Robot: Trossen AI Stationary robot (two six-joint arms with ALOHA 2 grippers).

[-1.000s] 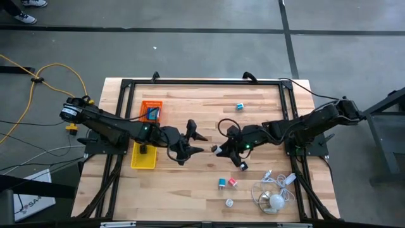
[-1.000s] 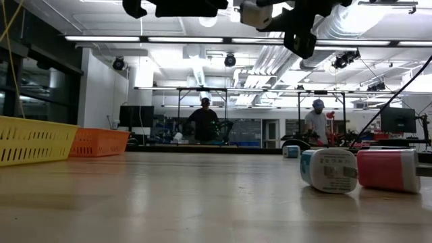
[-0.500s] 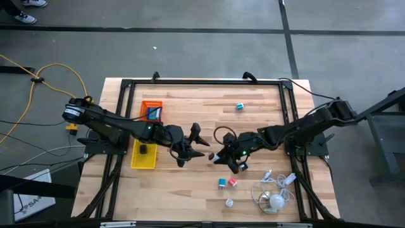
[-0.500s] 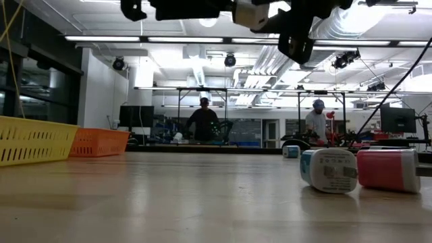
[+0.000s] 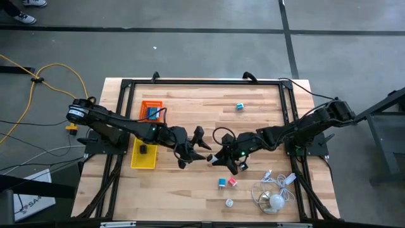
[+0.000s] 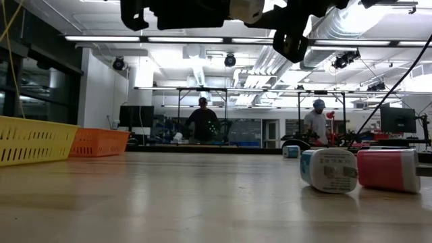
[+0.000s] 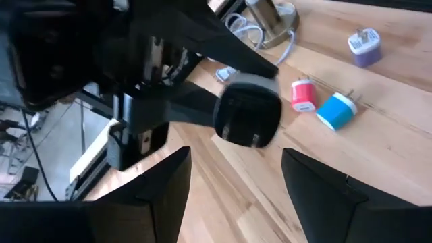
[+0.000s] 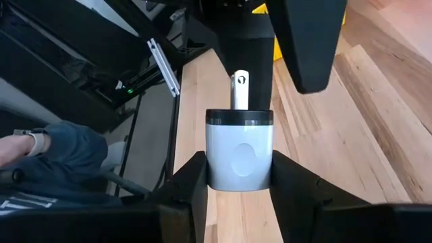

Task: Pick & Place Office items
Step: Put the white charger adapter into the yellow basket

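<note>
My right gripper [image 5: 219,158] is shut on a white charger block [image 8: 239,150] with a dark front face [image 7: 248,116] and metal prongs [image 8: 239,88], high over the table's middle. My left gripper [image 5: 204,149] stands open just left of it, fingers [image 7: 317,192] apart and facing the block, touching nothing. A pink block [image 5: 233,182] and a teal block [image 5: 223,183] lie on their sides on the table nearer the front. A pale block [image 5: 229,202] lies closer still, and another teal one [image 5: 240,106] lies far back. My right gripper pinches the charger block by its two flat sides [image 8: 214,158] between its two fingers [image 8: 291,183]. The fingers come from the table's right, slanting slightly down. The block is lifted clear of the table, its prongs pointing toward my left gripper.
A yellow tray [image 5: 143,161] holding a black clip [image 5: 143,149] and an orange tray [image 5: 152,105] sit at the left. A white cable bundle with a round piece [image 5: 273,197] lies at the front right. People stand in the room beyond the table [image 6: 204,121].
My left gripper has moved toward the table's right and slightly down. My right gripper has carried the charger block toward the table's left and near edge. The gap between the two grippers has narrowed.
</note>
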